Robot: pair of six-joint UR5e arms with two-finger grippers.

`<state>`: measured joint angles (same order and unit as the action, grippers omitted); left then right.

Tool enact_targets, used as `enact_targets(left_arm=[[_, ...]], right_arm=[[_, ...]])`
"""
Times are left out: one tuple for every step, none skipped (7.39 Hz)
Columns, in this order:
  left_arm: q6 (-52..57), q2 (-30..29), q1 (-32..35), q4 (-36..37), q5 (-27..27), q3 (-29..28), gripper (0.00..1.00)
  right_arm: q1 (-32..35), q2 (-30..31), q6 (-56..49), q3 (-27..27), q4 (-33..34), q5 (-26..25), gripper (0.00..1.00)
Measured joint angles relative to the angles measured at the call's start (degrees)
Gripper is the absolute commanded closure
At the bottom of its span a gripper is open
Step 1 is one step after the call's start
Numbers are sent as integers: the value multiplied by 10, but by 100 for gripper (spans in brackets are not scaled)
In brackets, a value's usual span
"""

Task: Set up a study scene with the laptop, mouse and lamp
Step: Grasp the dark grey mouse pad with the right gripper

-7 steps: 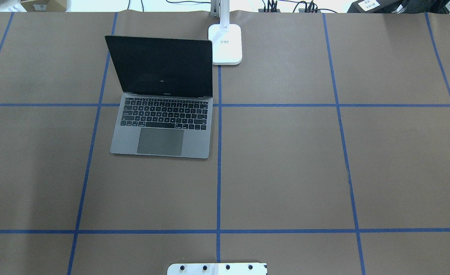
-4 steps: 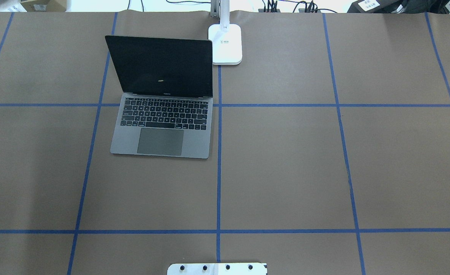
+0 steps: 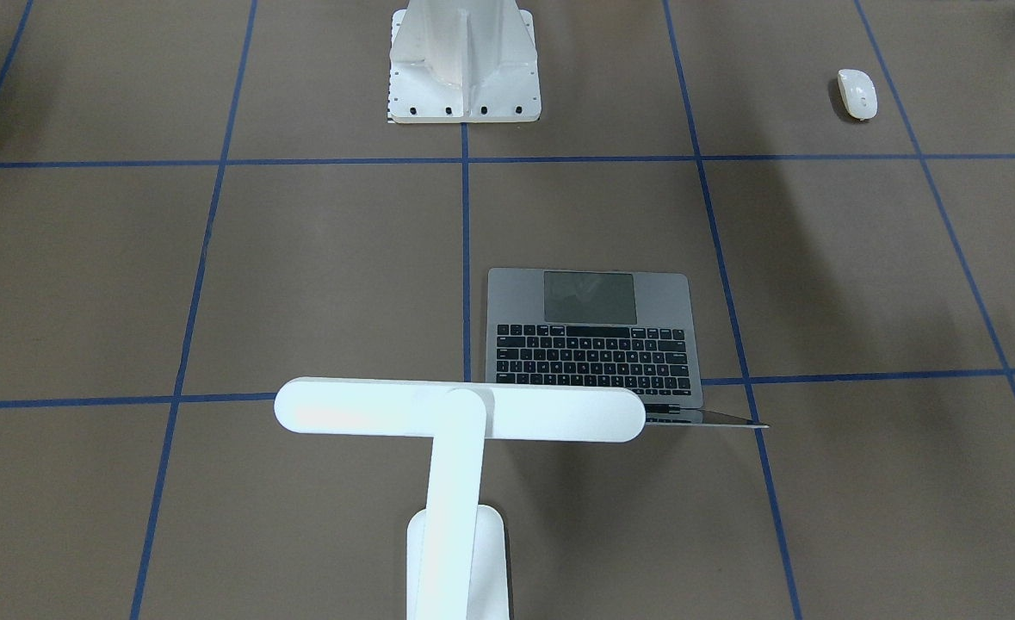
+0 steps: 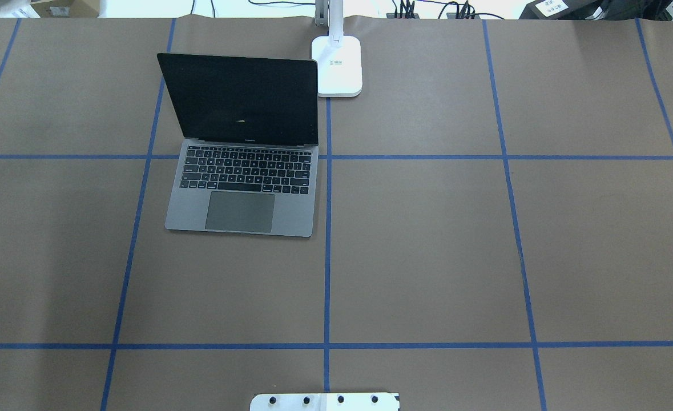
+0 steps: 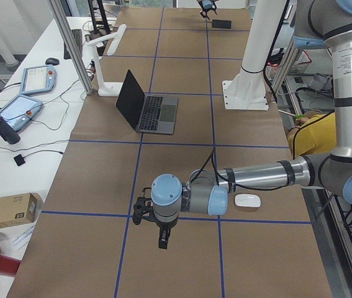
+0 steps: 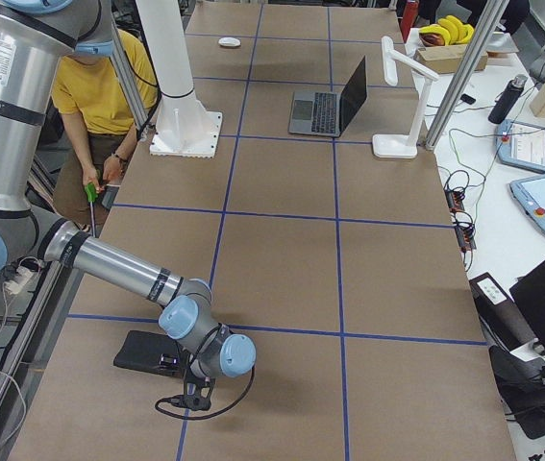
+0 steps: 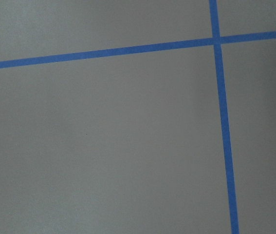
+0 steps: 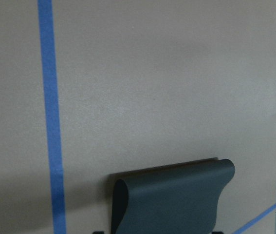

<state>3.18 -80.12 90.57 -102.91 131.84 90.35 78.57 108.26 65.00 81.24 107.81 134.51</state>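
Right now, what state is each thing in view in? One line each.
laptop: open, screen dark.
lamp: upright; lit or not, cannot tell.
mouse: lying on the table, nothing touching it.
black pad: on the table, one edge curled up.
left tool: over bare table; open or shut, cannot tell.
right tool: at the pad's edge; open.

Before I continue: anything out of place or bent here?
Yes. The soft dark grey pad in the right wrist view has one edge curled over, and the small glossy white mouse lies far from the open grey metal laptop.
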Motion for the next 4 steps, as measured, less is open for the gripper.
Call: enact_targets(left_arm=[[0, 1, 0, 0, 0, 0, 0], [1, 2, 0, 0, 0, 0, 0], [1, 2, 0, 0, 0, 0, 0], [1, 2, 0, 0, 0, 0, 0]], right_arm=[[-4, 4, -2, 0, -1, 0, 29], [-7, 6, -3, 0, -1, -1, 29], [-10, 7, -4, 0, -1, -1, 29], [-13, 8, -3, 0, -1, -1, 29]])
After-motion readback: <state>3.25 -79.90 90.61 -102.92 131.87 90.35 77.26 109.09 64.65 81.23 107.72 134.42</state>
